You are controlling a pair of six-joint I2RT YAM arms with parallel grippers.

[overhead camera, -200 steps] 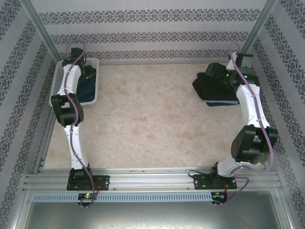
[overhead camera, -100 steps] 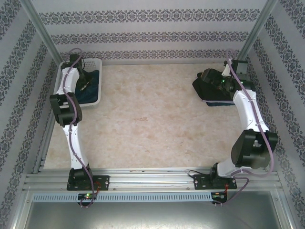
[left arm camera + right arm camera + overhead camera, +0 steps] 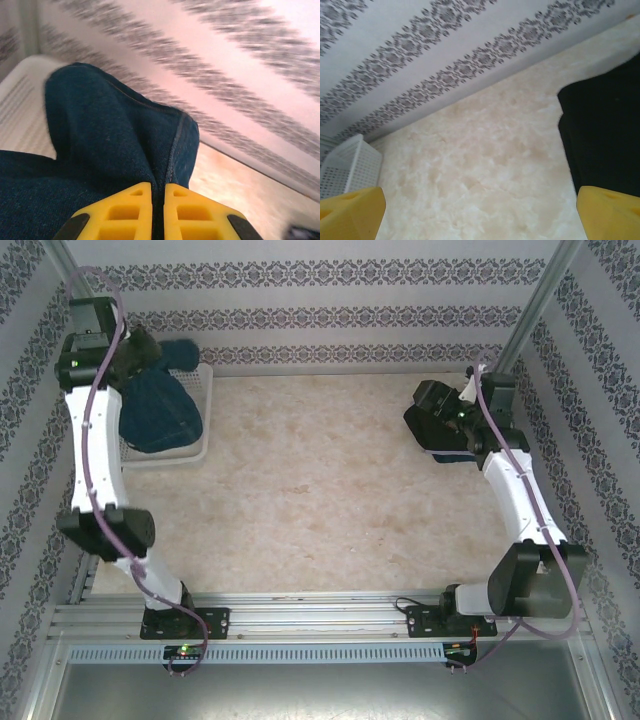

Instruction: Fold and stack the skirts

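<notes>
Found left end effector [image 3: 158, 194] clamped together on a fold of the dark blue denim skirt [image 3: 110, 135], with yellow fingers [image 3: 131, 210] nearly meeting and cloth pinched between them. Saw that skirt bunched up and hanging from the raised left arm over the white lattice basket [image 3: 203, 380], at the far-left corner of the counter [image 3: 320, 490]. Couldn't tell from the top view whether its lower edge touched the basket. Got no help from the blurred wrist view.

Found right end effector [image 3: 480, 215] spread wide apart and holding nothing, with bare counter between its fingers. Saw it up at the far-right side of the counter, by the black skirt [image 3: 605, 130]. Saw the black skirt lying flat on the counter, just right of that end effector in the wrist view. Spotted a dark blue cloth edge [image 3: 458, 456] showing beneath the black skirt in the top view.
</notes>
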